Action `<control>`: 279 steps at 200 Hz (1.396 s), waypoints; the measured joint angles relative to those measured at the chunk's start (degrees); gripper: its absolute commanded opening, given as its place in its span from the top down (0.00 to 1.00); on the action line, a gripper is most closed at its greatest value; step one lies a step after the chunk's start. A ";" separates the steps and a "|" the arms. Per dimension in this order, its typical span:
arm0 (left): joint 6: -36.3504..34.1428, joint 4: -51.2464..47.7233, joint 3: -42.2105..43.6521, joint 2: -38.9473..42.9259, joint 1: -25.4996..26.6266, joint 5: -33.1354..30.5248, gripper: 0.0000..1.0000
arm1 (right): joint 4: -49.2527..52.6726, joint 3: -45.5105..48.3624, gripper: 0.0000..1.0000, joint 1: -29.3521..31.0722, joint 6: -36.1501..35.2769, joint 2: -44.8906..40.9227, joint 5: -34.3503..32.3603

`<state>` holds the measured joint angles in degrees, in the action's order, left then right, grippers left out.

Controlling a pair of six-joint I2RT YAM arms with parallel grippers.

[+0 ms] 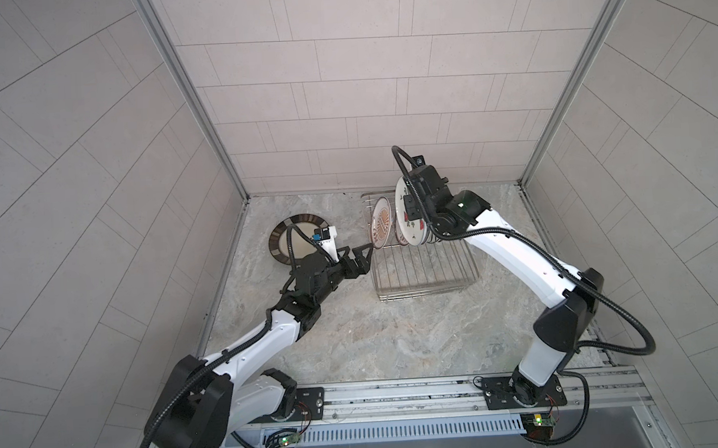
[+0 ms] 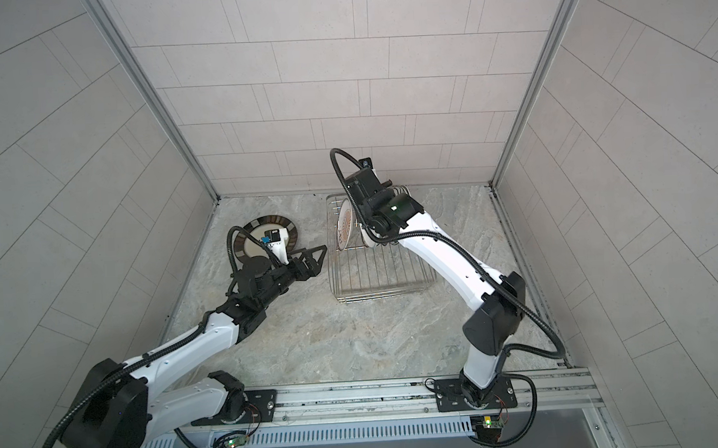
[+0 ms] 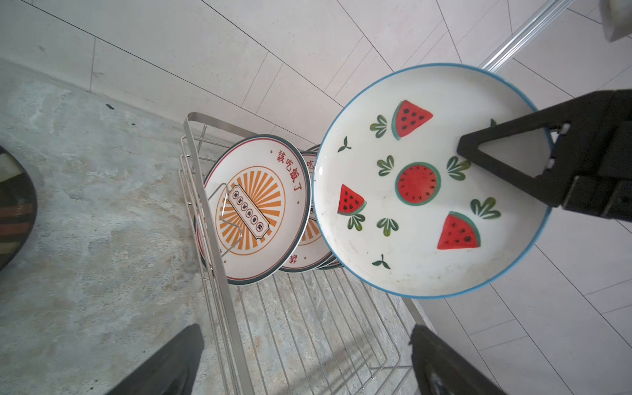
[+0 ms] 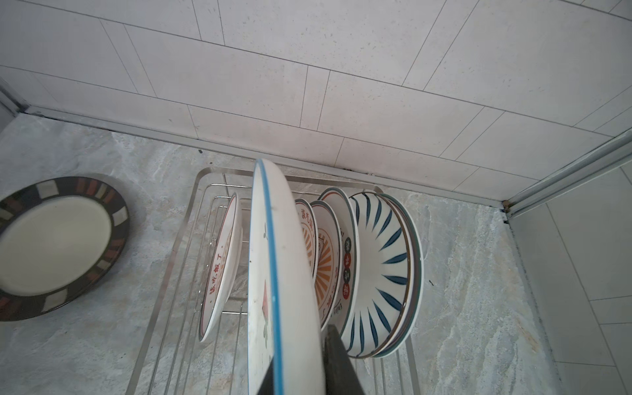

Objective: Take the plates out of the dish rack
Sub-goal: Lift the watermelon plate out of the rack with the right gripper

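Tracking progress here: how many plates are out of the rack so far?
2. The dark-rimmed plate lies flat on the table beside the rack. The right gripper holds the watermelon plate upright above the rack. The left arm could hide another.

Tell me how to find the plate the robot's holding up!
Look at the wire rack by the back wall. Over it, the right gripper holds one plate on edge. It's the only one with red watermelon slices and a blue rim; the rack's plates show orange sunbursts or blue stripes.
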<state>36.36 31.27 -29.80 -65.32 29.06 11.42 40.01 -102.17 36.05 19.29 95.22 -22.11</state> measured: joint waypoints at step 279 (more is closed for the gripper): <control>23.63 15.61 6.93 1.60 3.87 2.69 0.20 | -57.59 50.12 0.96 -13.70 39.74 -19.56 58.36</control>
<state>59.99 46.87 -22.87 -63.72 32.93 14.11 -17.58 -52.05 22.35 59.02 75.66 36.25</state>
